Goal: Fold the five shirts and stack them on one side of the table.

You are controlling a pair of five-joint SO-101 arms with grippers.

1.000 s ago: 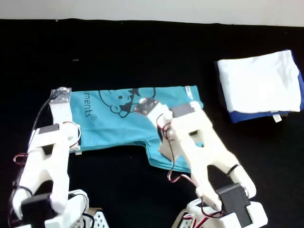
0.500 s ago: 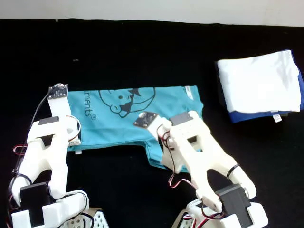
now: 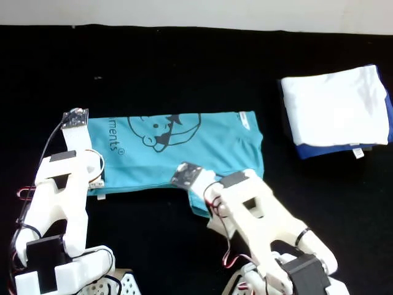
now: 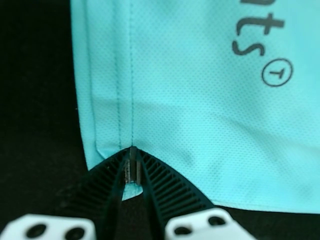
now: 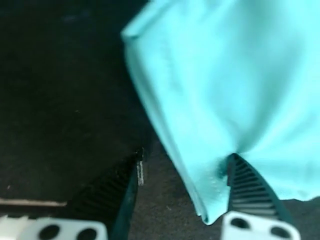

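Note:
A teal shirt [image 3: 144, 166] with a dark bear print lies spread across the black table [image 3: 184, 67], one sleeve part folded toward the near side. My left gripper [image 3: 85, 126] sits at the shirt's near-left corner. In the left wrist view the left gripper [image 4: 131, 169] is shut on the hem of the shirt [image 4: 200, 100], right at that corner. My right gripper [image 3: 198, 200] hovers over the near sleeve edge. In the right wrist view the right gripper [image 5: 185, 162] is open, with a fold of the shirt [image 5: 225, 75] hanging against one finger [image 5: 240, 175].
At the right side of the table rests a stack of folded shirts [image 3: 334, 110], white on top with blue and dark edges beneath. Bare black table lies beyond the teal shirt and between it and the stack.
My right arm has drawn back from the middle of the shirt to its near sleeve edge. The left arm shifted slightly left at first, then stayed put.

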